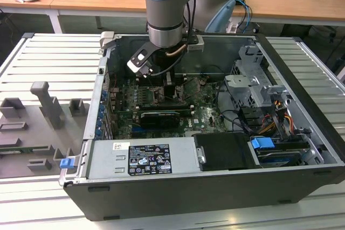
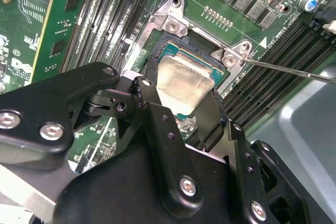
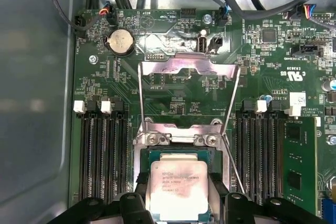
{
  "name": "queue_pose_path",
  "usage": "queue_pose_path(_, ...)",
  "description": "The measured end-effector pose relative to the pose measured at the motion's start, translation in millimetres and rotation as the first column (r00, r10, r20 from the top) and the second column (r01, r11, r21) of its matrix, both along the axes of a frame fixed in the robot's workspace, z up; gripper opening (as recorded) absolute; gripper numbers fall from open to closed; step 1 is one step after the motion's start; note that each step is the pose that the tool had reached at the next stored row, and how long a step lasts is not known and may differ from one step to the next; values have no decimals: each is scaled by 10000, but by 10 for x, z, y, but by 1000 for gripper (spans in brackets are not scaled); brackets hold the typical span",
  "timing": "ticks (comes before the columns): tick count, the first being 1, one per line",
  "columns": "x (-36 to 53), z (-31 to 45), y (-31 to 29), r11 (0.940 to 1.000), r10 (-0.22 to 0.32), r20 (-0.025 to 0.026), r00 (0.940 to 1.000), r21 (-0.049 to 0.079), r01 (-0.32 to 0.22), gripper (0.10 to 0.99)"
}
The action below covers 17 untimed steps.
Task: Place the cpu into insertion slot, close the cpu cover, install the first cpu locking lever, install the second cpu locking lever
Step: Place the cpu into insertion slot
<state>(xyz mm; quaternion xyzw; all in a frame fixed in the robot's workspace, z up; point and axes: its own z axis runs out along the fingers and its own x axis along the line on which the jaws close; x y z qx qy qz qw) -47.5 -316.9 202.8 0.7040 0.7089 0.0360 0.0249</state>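
Gripping the cpu (image 2: 185, 83) by two opposite edges, the tool (image 2: 181, 97) was closed on it, with one black finger (image 2: 148, 92) touching each side. In both wrist views the cpu (image 3: 176, 192) was directly over the slot (image 3: 174, 155), pale face up. The dark inside of the slot (image 2: 182, 41) showed past its far edge. I could not tell if the chip was fully seated or just above the socket.

In the first wrist view the cover (image 3: 186, 64) was swung open, away from the slot and apart from the tool (image 3: 178, 184). A thin rod (image 3: 234, 162) ran beside the slot, and memory slots (image 3: 104, 153) lay on both sides.

In the exterior view the arm (image 1: 164, 9) stood nearly upright over the open case (image 1: 161, 200), wrist pointing down to the board. The case rested on the ribbed desk (image 1: 48, 63).
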Motion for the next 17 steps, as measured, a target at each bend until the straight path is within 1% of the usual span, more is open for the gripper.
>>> queue_pose_path(2,-1,-5,0,10000,-28,-2,10000,-32,28,525)
queue_pose_path(7,0,-7,0,10000,-29,0,10000,-32,29,541)
queue_pose_path(8,0,-7,0,10000,-29,0,10000,-32,29,604)
queue_pose_path(10,0,-7,0,10000,-29,0,10000,-31,29,604)
queue_pose_path(12,0,4,0,10000,-29,1,10000,-31,29,604)
queue_pose_path(14,0,31,0,10000,-29,0,10000,-31,29,604)
queue_pose_path(15,0,43,0,10000,-29,0,10000,-32,29,584)
queue_pose_path(17,0,60,0,10000,-28,0,10000,-41,28,459)
